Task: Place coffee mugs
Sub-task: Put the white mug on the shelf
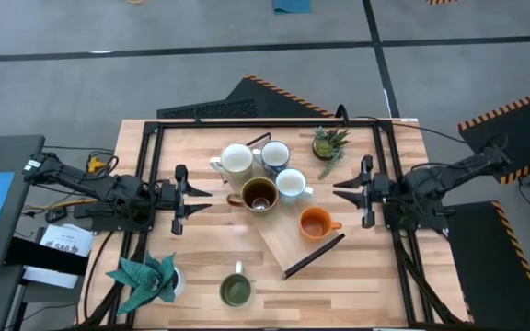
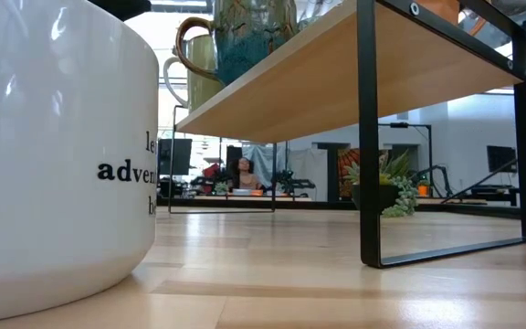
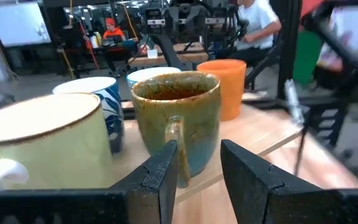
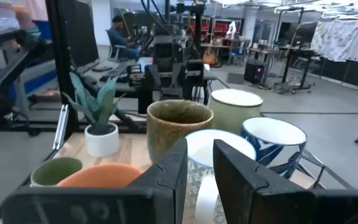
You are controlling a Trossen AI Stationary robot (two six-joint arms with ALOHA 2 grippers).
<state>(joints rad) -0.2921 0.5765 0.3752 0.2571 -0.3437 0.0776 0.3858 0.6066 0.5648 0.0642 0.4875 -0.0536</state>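
Note:
Five coffee mugs stand bunched at the table's middle: cream (image 1: 236, 158), blue-patterned white (image 1: 274, 154), white (image 1: 291, 184), dark brown (image 1: 259, 195) and orange (image 1: 316, 223). The low view shows the brown mug (image 2: 254, 27) and cream mug (image 2: 194, 68) up on a raised wooden shelf (image 2: 336, 73). A green mug (image 1: 236, 291) sits alone near the front edge. My left gripper (image 1: 191, 198) hangs level to the left of the bunch, open, facing the brown mug (image 3: 178, 118). My right gripper (image 1: 346, 190) hangs level to the right, open, facing the white mug (image 4: 219, 146).
A small pot with a spiky plant (image 1: 329, 142) stands at the back right. A teal broad-leaved plant (image 1: 145, 279) stands at the front left. A black frame (image 1: 274, 123) rings the table. A large white vessel with black lettering (image 2: 53, 155) fills the low view's left.

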